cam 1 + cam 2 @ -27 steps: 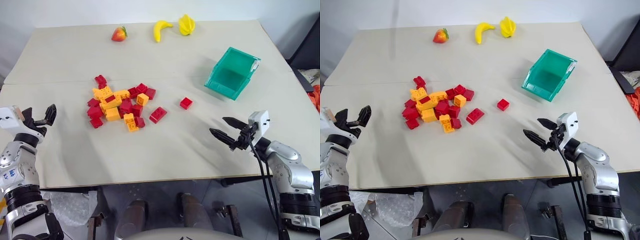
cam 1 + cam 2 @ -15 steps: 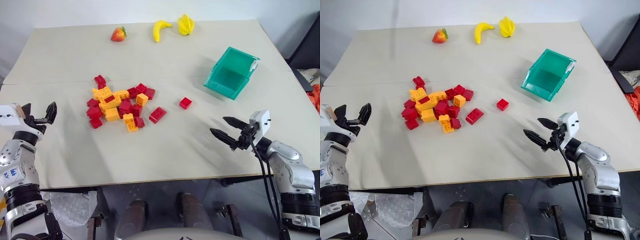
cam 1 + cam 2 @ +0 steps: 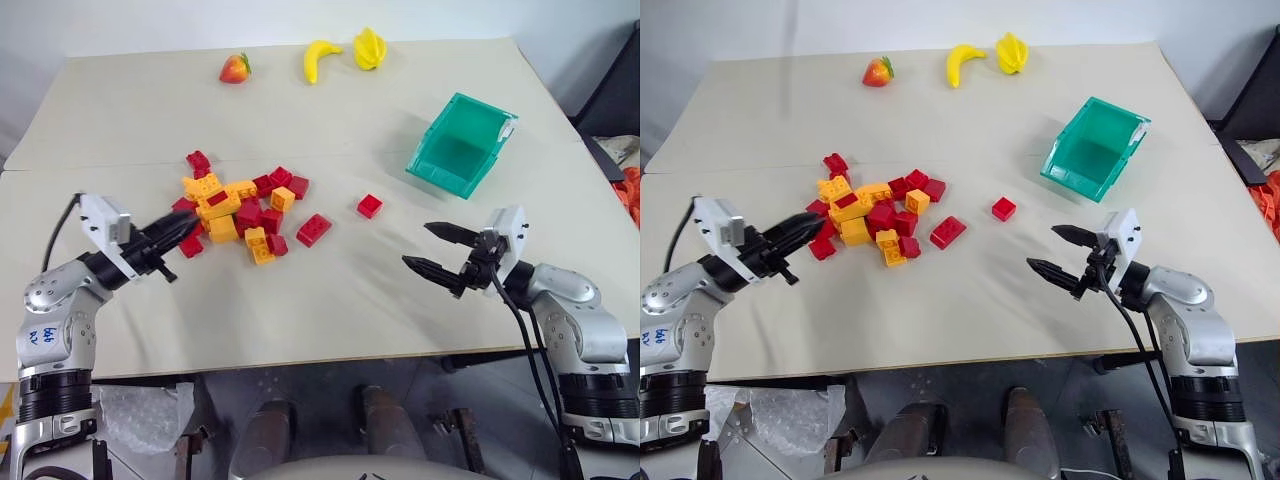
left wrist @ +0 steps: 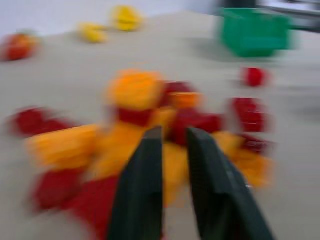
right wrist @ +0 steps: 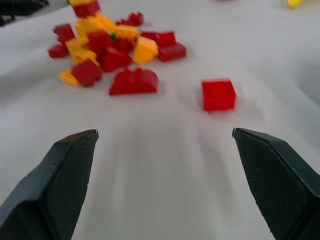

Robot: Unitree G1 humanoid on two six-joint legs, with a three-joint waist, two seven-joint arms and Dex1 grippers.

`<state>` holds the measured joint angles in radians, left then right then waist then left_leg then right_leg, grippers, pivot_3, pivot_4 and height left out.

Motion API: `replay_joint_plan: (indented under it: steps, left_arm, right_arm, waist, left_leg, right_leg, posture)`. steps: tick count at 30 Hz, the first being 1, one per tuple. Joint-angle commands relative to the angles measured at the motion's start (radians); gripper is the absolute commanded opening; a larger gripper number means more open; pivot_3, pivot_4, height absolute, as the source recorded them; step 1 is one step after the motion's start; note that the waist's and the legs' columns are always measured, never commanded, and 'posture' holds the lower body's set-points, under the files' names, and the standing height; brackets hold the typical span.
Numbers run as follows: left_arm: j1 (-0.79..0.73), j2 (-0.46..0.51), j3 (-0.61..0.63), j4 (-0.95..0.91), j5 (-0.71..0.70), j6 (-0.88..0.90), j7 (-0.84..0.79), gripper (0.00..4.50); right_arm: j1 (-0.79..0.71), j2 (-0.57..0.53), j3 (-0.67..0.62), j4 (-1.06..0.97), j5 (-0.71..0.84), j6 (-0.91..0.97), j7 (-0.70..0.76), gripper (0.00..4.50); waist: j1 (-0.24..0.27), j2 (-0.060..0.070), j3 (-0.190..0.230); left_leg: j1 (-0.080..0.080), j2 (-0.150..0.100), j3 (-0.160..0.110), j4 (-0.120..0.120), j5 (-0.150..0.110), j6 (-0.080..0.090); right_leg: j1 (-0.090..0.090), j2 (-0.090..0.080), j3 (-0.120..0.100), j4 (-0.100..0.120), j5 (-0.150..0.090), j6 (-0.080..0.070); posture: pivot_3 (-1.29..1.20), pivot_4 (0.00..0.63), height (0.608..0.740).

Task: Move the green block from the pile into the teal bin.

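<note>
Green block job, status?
Done: nothing, teal bin empty. In hand: left gripper, shut, tips at the pile edge, holding nothing; right gripper open over bare table. Left: pick out the green block, only a speck among the bricks, carry it to the bin.

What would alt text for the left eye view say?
A pile of small red and yellow-orange plastic bricks lies on a beige table; the shut left gripper touches its edge, the open right gripper hovers below a translucent teal bin.
</note>
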<state>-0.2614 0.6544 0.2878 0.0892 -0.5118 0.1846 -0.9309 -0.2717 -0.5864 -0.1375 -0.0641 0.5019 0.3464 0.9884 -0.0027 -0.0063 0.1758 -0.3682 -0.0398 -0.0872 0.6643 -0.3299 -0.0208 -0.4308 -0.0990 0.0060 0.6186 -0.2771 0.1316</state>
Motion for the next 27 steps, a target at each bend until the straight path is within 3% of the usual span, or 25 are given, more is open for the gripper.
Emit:
replay_joint_plan:
  steps: [1,7,14,22,27]
  left_arm:
    - [-0.088,0.014,-0.103,0.000,0.014,0.029,-0.097,0.04]
    - [-0.325,-0.060,-0.205,0.345,0.194,-0.089,-0.011,0.04]
    - [-0.509,-0.042,-0.146,0.702,0.287,-0.194,0.180,0.04]
    - [-0.495,-0.003,-0.101,0.769,0.298,-0.198,0.232,0.04]
    - [-0.421,-0.033,-0.134,0.611,0.258,-0.122,0.120,0.04]
  right_arm:
    - [-0.032,0.022,0.014,-0.073,0.025,0.005,-0.018,4.50]
    - [-0.028,0.039,0.028,-0.111,0.024,0.012,-0.051,4.50]
    - [0.014,0.039,0.010,-0.161,0.033,0.015,-0.092,4.50]
    - [-0.013,0.048,0.007,-0.138,0.053,0.035,-0.116,4.50]
    - [-0.051,0.052,0.028,-0.101,0.036,0.016,-0.097,4.50]
  waist:
    - [0.002,0.000,0.000]
    - [0.011,0.000,0.000]
    - [-0.003,-0.001,0.000]
    - [0.002,-0.001,0.000]
    - [0.004,-0.001,0.000]
  left_leg:
    - [0.000,0.000,0.000,0.000,0.000,0.000]
    - [0.000,-0.004,0.000,0.002,0.000,0.000]
    - [-0.001,-0.005,0.003,0.001,0.000,0.001]
    - [-0.003,-0.005,0.007,0.001,0.000,0.001]
    - [-0.003,-0.005,0.008,0.002,-0.001,0.002]
  right_leg:
    - [0.000,0.000,0.000,-0.001,0.000,0.000]
    - [0.000,0.001,-0.001,0.000,0.000,0.000]
    - [-0.003,0.002,0.000,0.002,0.000,0.001]
    - [-0.008,0.001,0.003,0.005,0.001,0.001]
    - [-0.008,0.001,0.003,0.006,0.001,0.001]
  posture:
    - [0.00,0.150,0.740]
    - [0.00,0.150,0.740]
    - [0.00,0.150,0.740]
    - [0.00,0.150,0.740]
    - [0.00,0.150,0.740]
